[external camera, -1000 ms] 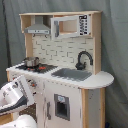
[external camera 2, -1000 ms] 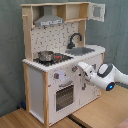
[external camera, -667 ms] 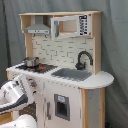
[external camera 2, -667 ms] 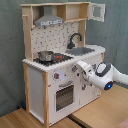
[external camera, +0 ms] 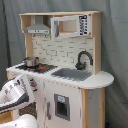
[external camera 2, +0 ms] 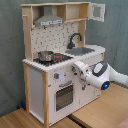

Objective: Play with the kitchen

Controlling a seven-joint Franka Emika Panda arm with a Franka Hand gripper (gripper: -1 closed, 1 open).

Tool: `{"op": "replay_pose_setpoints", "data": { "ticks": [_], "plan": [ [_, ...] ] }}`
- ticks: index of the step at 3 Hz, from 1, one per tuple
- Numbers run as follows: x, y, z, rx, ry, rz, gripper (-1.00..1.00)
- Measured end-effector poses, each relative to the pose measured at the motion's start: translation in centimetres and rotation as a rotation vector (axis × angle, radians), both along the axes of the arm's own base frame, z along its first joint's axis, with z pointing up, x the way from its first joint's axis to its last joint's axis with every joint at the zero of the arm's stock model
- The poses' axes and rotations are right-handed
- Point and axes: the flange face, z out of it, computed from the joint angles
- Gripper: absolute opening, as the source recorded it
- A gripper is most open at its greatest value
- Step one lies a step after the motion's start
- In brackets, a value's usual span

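The kitchen (external camera: 75,50) is a tall white and light-wood toy, seen in both exterior views (external camera 2: 60,30). A metal pot (external camera: 31,62) sits on its stovetop, and a black faucet (external camera: 83,59) curves over the grey sink (external camera: 72,74). In the second exterior view my gripper (external camera 2: 76,67) reaches in from the right. It is up against the front panel just below the counter edge, to the right of a knob (external camera 2: 56,76) and above the oven door (external camera 2: 63,95). In the first exterior view my white arm (external camera: 15,92) is at the lower left, in front of the knobs.
A range hood (external camera 2: 50,20) hangs over the stove, and a small upper cabinet door (external camera 2: 97,11) stands open. The kitchen stands on wooden tables (external camera 2: 102,112). A grey curtain (external camera: 112,40) hangs behind.
My gripper has moved slightly to the second exterior view's left, along the kitchen's front.
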Motion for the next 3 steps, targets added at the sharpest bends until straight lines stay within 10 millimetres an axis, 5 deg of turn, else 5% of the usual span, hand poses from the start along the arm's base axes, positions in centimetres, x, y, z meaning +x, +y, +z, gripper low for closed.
{"op": "replay_pose_setpoints", "data": {
  "ticks": [3],
  "plan": [
    [-0.05,-0.01,0.36,-0.337,0.018,-0.018,-1.0]
  ]
}}
